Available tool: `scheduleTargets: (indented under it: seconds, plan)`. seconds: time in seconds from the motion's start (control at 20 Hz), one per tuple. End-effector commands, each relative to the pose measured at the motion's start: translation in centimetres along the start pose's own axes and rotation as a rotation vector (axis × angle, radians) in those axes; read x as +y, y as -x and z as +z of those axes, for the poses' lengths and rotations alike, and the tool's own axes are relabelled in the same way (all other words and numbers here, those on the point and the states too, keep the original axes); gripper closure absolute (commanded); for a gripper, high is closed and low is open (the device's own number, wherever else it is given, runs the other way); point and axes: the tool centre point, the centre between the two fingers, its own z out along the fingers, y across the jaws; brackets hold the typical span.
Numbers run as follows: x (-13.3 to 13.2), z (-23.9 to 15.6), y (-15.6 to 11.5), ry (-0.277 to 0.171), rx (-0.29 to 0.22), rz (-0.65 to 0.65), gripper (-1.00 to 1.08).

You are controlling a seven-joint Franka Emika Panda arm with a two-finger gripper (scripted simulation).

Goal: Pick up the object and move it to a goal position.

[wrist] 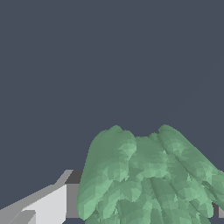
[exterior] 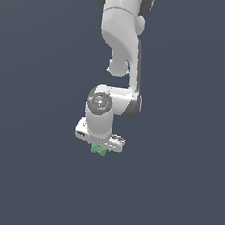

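The object (exterior: 98, 151) is a small pale-green knobbly block that shows just under the white hand of my arm in the exterior view. In the wrist view the object (wrist: 144, 179) fills much of the picture, lumpy and ridged, sitting between my fingers. One grey-and-white finger (wrist: 48, 205) presses against its side; the other finger is mostly hidden behind it. My gripper (exterior: 98, 149) is shut on the object.
A plain dark blue-grey ground (exterior: 174, 193) fills both views all around the arm. The white arm (exterior: 118, 45) comes down from the top of the exterior view.
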Motion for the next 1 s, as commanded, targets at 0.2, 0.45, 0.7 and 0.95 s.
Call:
scheduleTargets:
  seconds: [0.2,0.45,0.7,0.95]
  plan:
    - [-4.4,-5.0,0.4,0.0,0.001,-0.001,1.08]
    - [-8.3,-9.6,0.7,0.0,0.002,-0.001,1.08]
    - [-12.2,-14.0,1.0,0.0,0.002,-0.001,1.08]
    - [-15.9,-18.3,1.3,0.001,0.002,-0.001,1.08]
